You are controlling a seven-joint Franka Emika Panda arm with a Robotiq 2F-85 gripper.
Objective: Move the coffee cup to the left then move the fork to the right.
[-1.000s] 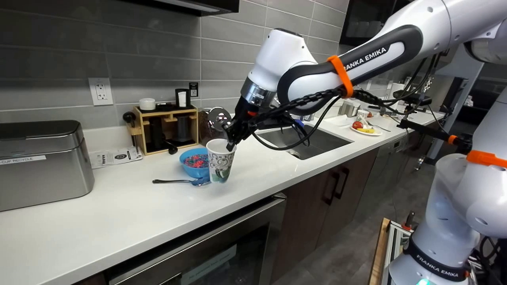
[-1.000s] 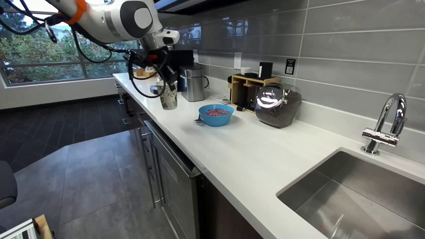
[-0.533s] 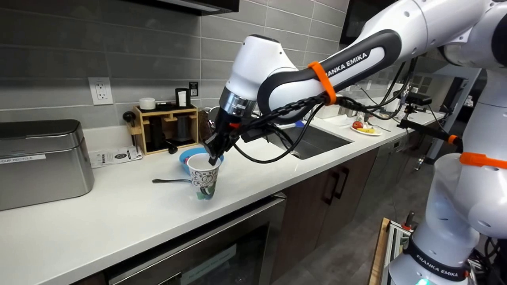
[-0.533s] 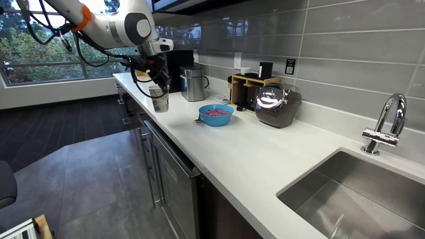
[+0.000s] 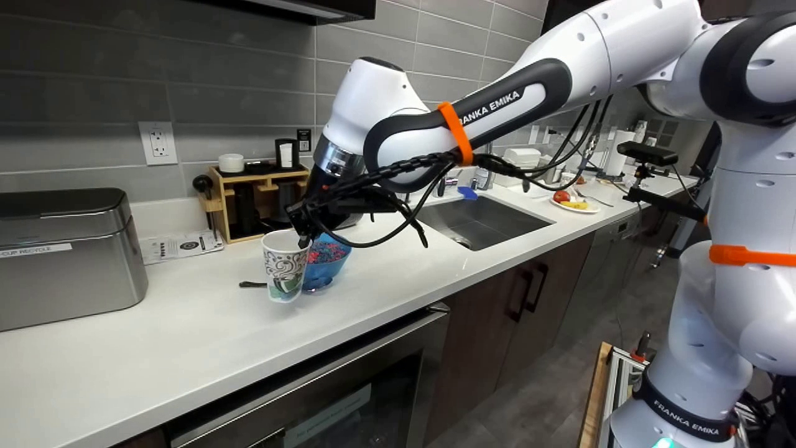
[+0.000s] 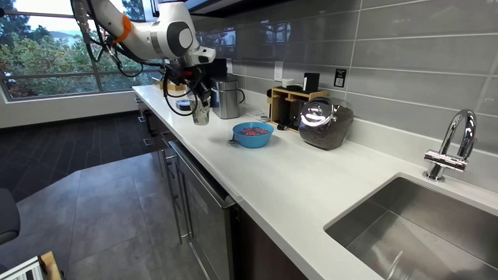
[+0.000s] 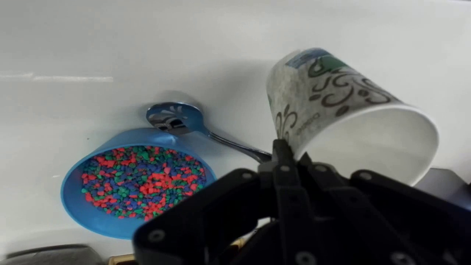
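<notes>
My gripper is shut on the rim of the coffee cup, a whitish paper cup with dark swirls and a green mark. In the wrist view, the fingertips pinch the near wall of the cup, and its mouth faces the camera. The cup is held a little above the counter, beside the gripper. The metal utensil shows as a spoon, lying against the blue bowl; no fork shows. In an exterior view the cup hides the middle of the spoon.
The blue bowl of coloured bits stands close to the cup, also in the wrist view. A steel bin stands at the left. A wooden organiser and a glass jar stand by the wall. The sink is at the right.
The gripper has carried the cup left along the counter, from in front of the bowl to over the spoon's handle in an exterior view. The bowl and spoon have not moved.
</notes>
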